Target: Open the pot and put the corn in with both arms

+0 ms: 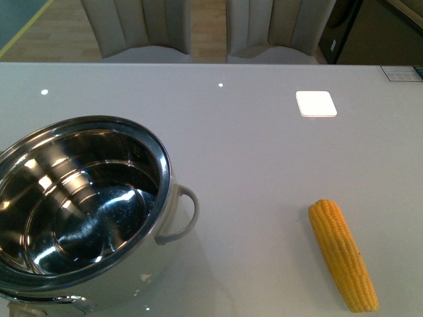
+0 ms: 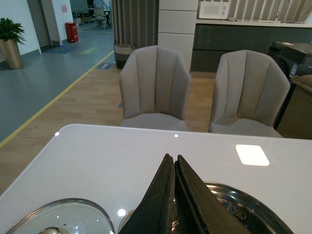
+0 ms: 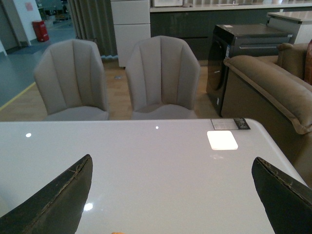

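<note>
The shiny steel pot (image 1: 79, 205) stands uncovered on the left of the grey table, its pale loop handle (image 1: 182, 218) pointing right. The yellow corn (image 1: 342, 254) lies on the table's right side near the front edge, well apart from the pot. Neither arm shows in the front view. In the left wrist view my left gripper (image 2: 171, 159) is shut with nothing in it, hovering above the pot's rim (image 2: 253, 209). My right gripper (image 3: 171, 159) stands wide open over bare table, its fingers (image 3: 63, 195) empty; the cob is not clearly seen there.
A glass lid (image 2: 58, 217) lies on the table beside the pot. A white square of reflected light shows at the back right. Two grey chairs (image 1: 152, 26) stand beyond the far edge, and a brown sofa (image 3: 273, 83) is off the table's right end.
</note>
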